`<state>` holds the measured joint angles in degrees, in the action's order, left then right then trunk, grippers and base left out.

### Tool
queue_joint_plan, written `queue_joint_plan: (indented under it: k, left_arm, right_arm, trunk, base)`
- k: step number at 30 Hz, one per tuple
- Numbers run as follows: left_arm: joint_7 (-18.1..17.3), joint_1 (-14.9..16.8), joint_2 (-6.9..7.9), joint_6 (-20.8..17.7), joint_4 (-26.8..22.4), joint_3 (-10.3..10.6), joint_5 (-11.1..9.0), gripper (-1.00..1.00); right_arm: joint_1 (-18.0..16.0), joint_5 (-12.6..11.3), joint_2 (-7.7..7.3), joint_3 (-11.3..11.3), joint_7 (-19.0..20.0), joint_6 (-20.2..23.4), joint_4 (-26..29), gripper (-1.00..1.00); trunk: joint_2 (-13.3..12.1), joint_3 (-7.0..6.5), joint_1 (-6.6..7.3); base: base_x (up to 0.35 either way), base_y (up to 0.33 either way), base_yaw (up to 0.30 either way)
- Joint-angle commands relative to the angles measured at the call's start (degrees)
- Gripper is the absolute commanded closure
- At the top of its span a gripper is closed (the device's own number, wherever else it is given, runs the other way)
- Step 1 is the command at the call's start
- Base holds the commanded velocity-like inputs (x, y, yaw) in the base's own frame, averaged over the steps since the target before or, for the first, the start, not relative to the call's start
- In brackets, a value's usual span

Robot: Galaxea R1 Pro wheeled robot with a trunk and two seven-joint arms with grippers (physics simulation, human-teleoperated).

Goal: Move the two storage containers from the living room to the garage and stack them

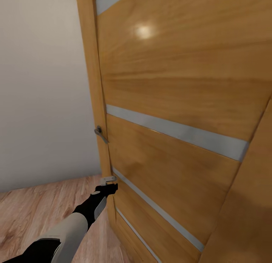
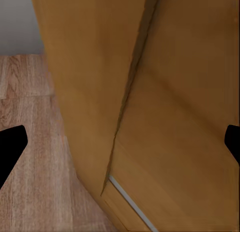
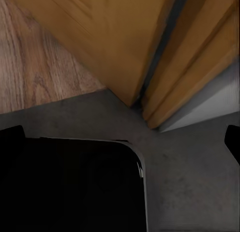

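Note:
The two storage containers are out of view. A wood-panelled door [image 1: 170, 85] with pale grey stripes stands right in front of me. My left gripper [image 1: 109, 182] reaches low to the door's edge, below the metal handle [image 1: 100, 133]. In the left wrist view the left gripper [image 2: 122, 142] is open, its dark fingertips [image 2: 12, 142] far apart with the seam between the door's edge strip and its panels between them. The right gripper [image 3: 122, 142] is open too and holds nothing, pointing down at the dark grey concrete floor [image 3: 190, 167] by the door's bottom corner.
A plain pale wall [image 1: 41, 85] stands left of the door. Light wood plank floor [image 1: 45, 206] lies below it. In the right wrist view the planks [image 3: 40, 67] meet the concrete at the threshold, and a black part of the robot [image 3: 70, 187] sits close below.

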<state>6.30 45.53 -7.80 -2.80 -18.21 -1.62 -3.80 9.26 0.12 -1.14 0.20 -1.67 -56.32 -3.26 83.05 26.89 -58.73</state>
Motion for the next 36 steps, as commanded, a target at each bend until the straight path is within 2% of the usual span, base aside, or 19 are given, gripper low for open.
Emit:
queue_joint_plan:
  k: [1, 10, 36]
  left_arm:
    - [-0.2, 0.0, -0.07, -0.3, -0.2, 0.2, -0.9, -1.00]
    - [-0.2, 0.0, -0.10, -0.3, -0.2, 0.2, -0.9, -1.00]
    - [-0.2, 0.0, -0.10, -0.3, -0.2, 0.3, -0.9, -1.00]
  right_arm:
    - [0.0, 0.1, 0.00, 0.1, -0.2, -0.2, -0.1, -1.00]
    - [0.0, 0.1, 0.00, 0.1, -0.2, -0.2, -0.1, -1.00]
    - [0.0, 0.1, 0.00, 0.1, -0.2, -0.3, -0.1, -1.00]
  trunk:
    - [0.0, 0.04, 0.00]
    - [0.0, 0.04, 0.00]
    - [0.0, 0.04, 0.00]
  base:
    - [0.000, 0.000, -0.261]
    - [0.000, 0.000, -0.218]
    - [0.013, 0.032, -0.007]
